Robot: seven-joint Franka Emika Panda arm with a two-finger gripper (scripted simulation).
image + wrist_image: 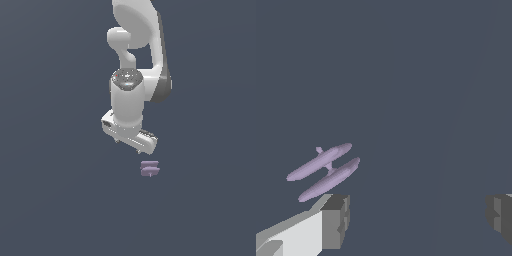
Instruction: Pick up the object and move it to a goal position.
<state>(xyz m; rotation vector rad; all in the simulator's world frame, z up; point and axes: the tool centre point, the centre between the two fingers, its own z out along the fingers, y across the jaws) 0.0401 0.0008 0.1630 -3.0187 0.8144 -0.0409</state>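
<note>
The object (150,168) is a small pale purple piece made of two thin slabs with a groove between them, lying on the dark grey floor. In the wrist view the object (323,171) appears as two slanted purple lobes joined by a thin stem. My gripper (128,146) hangs above the floor, up and toward the exterior view's left of the object, not touching it. The gripper (418,217) is open, its grey fingertips (335,220) far apart with nothing between them; the object sits just beyond one fingertip, outside the gap.
The white arm (135,60) rises behind the gripper in the exterior view. A plain dark grey floor (60,200) surrounds the object. No other objects show in either view.
</note>
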